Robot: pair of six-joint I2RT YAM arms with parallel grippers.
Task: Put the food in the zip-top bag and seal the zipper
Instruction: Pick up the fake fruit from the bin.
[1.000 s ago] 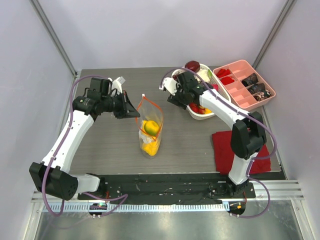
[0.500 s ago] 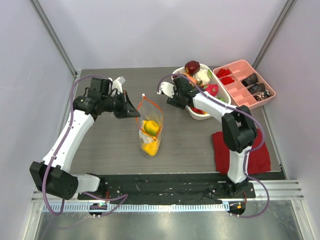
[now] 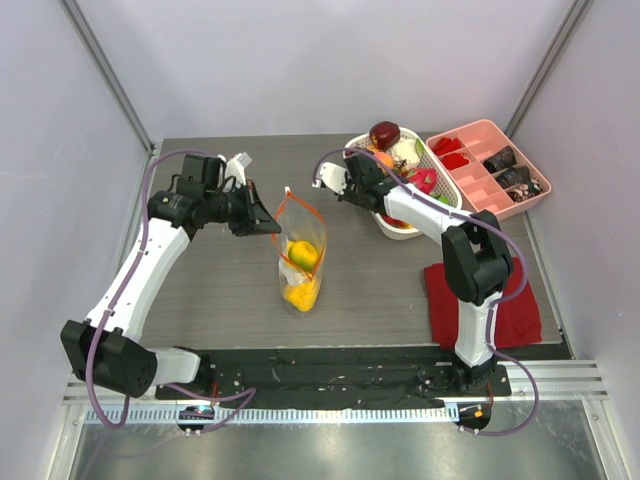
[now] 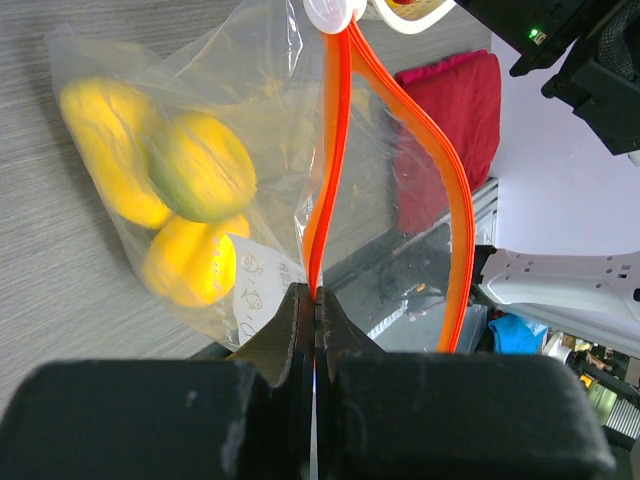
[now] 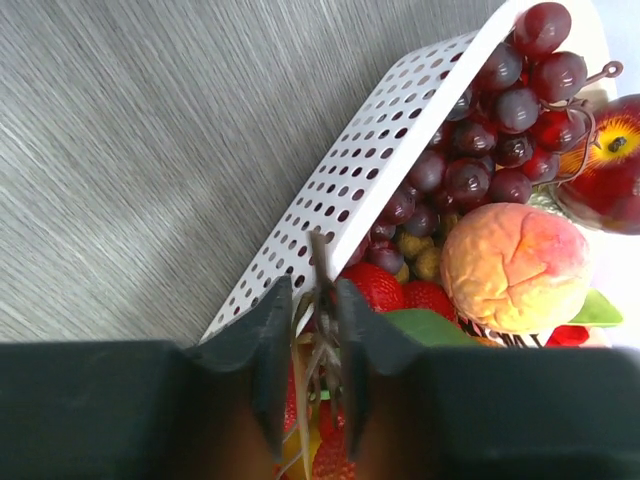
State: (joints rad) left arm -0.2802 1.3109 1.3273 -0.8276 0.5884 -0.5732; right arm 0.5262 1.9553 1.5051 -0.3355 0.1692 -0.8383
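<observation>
The zip-top bag [image 3: 300, 250] stands upright in mid-table with its mouth open. It holds yellow and green-yellow food [image 3: 302, 256] [image 4: 200, 165]. My left gripper [image 3: 270, 228] [image 4: 315, 300] is shut on the near side of the orange-red zipper [image 4: 335, 150], holding the mouth apart. My right gripper [image 3: 378, 200] [image 5: 315, 300] reaches down inside the white basket's near-left corner. It is shut on a bundle of thin brown stems [image 5: 320, 270] above strawberries [image 5: 385, 285] and a yellow piece. A peach [image 5: 515, 265] and dark grapes [image 5: 470, 150] lie just beyond.
The white perforated basket [image 3: 395, 232] [image 5: 360, 170] sits at the back right, with a dark red apple [image 3: 385, 133] at its far end. A pink compartment tray [image 3: 480, 135] stands to its right. A red cloth [image 3: 450, 290] lies by the right arm's base.
My right gripper has shifted a little into the basket, and its jaws have closed from wide open onto the brown stems. The left gripper and the bag have not moved.
</observation>
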